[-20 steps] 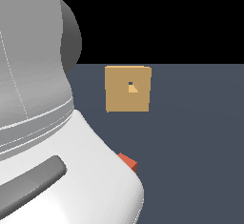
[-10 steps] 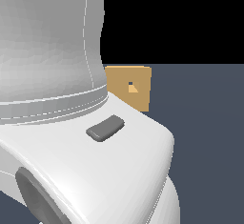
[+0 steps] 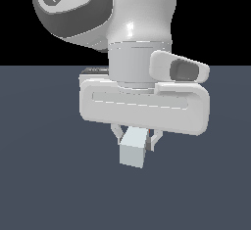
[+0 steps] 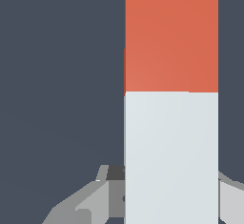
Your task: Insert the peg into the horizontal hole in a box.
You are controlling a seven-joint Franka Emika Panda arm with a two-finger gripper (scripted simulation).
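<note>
Filling the near middle of the exterior view, the arm's gripper (image 3: pixel 135 141) has its jaws clamped on the peg (image 3: pixel 133 151), holding it off the dark tabletop (image 3: pixel 44 175). The peg's pale end faces the camera, with only a sliver of red behind it. The wrist view shows the peg's pale half between the fingers (image 4: pixel 90 201) and its red half beyond. The arm blocks whatever lies behind, so the box cannot be seen.
</note>
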